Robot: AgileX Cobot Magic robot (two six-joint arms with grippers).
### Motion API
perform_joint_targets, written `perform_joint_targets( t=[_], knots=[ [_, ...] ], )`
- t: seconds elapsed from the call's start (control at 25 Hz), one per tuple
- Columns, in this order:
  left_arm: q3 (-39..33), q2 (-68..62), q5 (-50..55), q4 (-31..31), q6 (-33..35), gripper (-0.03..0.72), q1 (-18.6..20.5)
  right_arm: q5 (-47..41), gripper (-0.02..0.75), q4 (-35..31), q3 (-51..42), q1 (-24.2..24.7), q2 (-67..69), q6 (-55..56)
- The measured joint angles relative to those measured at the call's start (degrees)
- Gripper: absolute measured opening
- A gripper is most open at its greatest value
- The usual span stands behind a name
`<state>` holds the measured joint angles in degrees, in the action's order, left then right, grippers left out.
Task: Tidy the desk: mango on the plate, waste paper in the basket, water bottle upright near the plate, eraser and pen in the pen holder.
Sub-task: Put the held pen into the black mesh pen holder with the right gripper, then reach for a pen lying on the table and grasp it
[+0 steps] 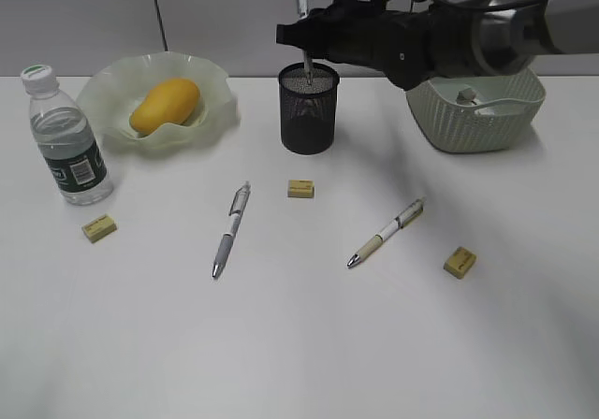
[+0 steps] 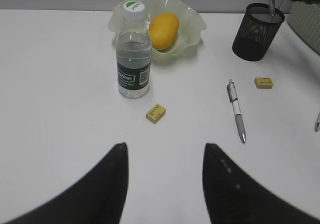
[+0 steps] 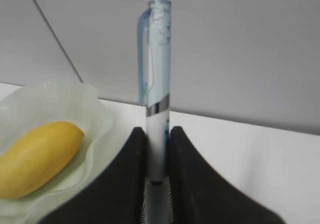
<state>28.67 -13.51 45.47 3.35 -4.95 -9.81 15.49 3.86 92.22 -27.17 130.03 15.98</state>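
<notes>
My right gripper (image 1: 301,34) is shut on a pale blue pen (image 3: 156,99) that stands upright, its lower end inside the black mesh pen holder (image 1: 309,110). Two more pens (image 1: 231,228) (image 1: 386,233) lie on the desk (image 1: 299,344), with three yellow erasers (image 1: 99,227) (image 1: 300,188) (image 1: 460,262) around them. The mango (image 1: 166,105) rests in the wavy green plate (image 1: 112,87). Left of the plate, the water bottle (image 1: 67,138) stands upright. Waste paper (image 1: 466,93) lies in the basket (image 1: 473,120). My left gripper (image 2: 165,149) hangs open above bare desk.
The right arm stretches from the right edge across the basket to the pen holder. A grey wall runs behind the desk's back edge.
</notes>
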Motion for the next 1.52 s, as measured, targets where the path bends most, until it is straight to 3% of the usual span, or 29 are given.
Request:
perform_joint_targets(
  t=[0.32, 0.6, 0.84, 1.04, 1.52],
  knots=[
    [0.0, 0.0, 0.0, 0.0, 0.0, 0.372, 0.0, 0.02, 0.149, 0.39, 0.0, 0.0, 1.31, 0.0],
    [0.0, 0.0, 0.0, 0.0, 0.0, 0.372, 0.0, -0.89, 0.411, 1.28, 0.0, 0.0, 1.31, 0.0],
    [0.0, 0.0, 0.0, 0.0, 0.0, 0.372, 0.0, -6.5, 0.456, 1.39, 0.0, 0.0, -0.36, 0.0],
    [0.0, 0.0, 0.0, 0.0, 0.0, 0.372, 0.0, -18.76, 0.458, 1.1, 0.0, 0.0, -5.93, 0.0],
    [0.0, 0.0, 0.0, 0.0, 0.0, 0.372, 0.0, -64.5, 0.458, 1.23, 0.0, 0.0, -16.37, -8.06]
  ],
)
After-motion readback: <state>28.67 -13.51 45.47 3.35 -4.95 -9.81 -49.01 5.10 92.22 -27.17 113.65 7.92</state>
